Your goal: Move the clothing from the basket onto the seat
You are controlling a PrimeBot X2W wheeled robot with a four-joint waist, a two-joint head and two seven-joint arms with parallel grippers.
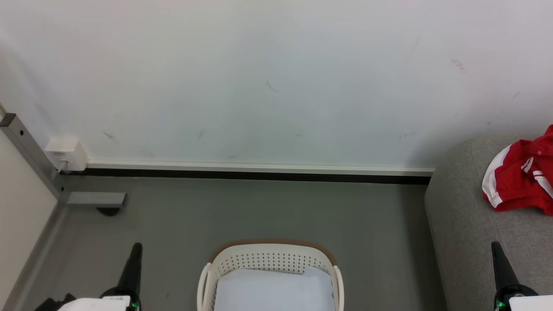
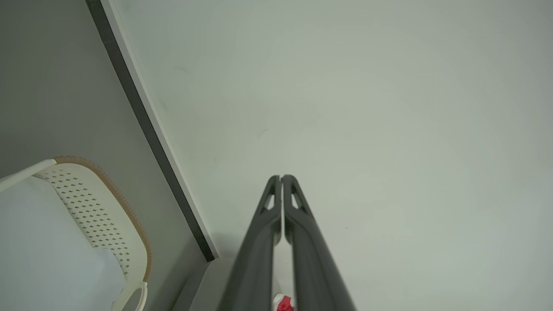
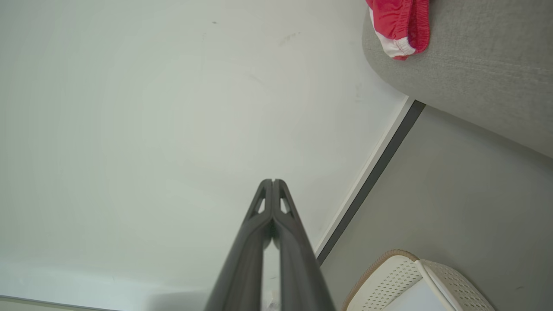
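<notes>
Bright, even, soft light; sharp focus.

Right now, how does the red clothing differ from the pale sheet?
The clothing is bright red with white trim; the sheet is plain pale bluish-white. The clothing lies crumpled on the grey seat; the sheet lies flat in the basket. Both look like soft fabric.

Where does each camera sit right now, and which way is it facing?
Head view: on the head, facing forward and down at basket, seat, clothing; left gripper, right gripper at lower corners.
Left wrist view: left wrist, along shut left gripper toward the wall; basket lower left.
Right wrist view: right wrist, along shut right gripper toward the wall; seat, clothing upper right.
All share the basket.
</notes>
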